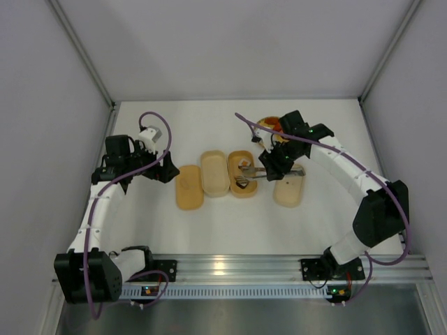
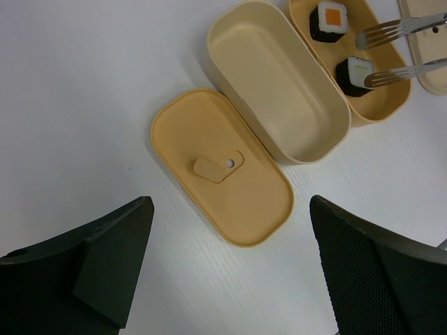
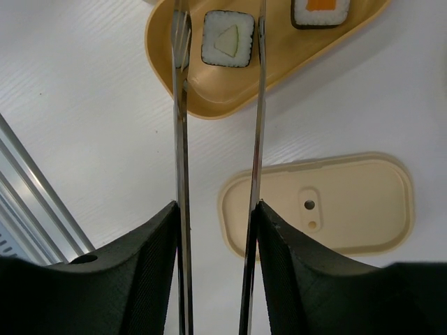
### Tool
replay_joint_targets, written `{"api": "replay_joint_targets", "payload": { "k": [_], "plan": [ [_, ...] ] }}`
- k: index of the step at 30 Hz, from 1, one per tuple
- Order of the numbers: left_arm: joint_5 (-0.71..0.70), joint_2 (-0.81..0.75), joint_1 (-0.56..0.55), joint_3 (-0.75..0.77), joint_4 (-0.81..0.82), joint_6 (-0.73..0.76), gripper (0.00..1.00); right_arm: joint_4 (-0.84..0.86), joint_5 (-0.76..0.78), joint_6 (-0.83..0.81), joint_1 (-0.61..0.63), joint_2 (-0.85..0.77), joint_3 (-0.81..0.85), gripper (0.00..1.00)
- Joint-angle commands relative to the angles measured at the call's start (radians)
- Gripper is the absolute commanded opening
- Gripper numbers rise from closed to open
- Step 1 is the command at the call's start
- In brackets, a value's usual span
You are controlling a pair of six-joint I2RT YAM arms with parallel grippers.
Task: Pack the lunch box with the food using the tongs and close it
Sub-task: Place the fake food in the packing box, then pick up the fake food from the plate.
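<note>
R tool (image 3: 216, 216) is clamped on the tongs (image 3: 183, 139). Their tips straddle a sushi roll (image 3: 228, 38) in the orange tray (image 3: 209, 98), 2nd roll (image 3: 320, 10) beside it. We'd ease the squeeze evenly, then lift straight up so nothing tips. L tool (image 2: 230, 209) hangs w/ jaws apart over a lid (image 2: 220, 167) on the counter (image 2: 70, 105).

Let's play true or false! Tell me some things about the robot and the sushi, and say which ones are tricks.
1. The right claw holds the tongs. True.
2. The deep cream box is full of food. False: it is empty.
3. Two sushi rolls sit in the tan tray. True.
4. The left claw is squeezing a lid. False: it is open and holds nothing.
5. Both lids are on their boxes. False: the tan lid and the cream lid lie flat on the table.
</note>
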Motion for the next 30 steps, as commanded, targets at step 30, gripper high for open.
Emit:
{"api": "replay_joint_targets", "payload": {
  "k": [30],
  "plan": [
    [0.021,0.005,-0.001,0.005,0.035,0.003,0.98,0.188,0.225,0.241,-0.321,0.161,0.344,0.50]
  ]
}}
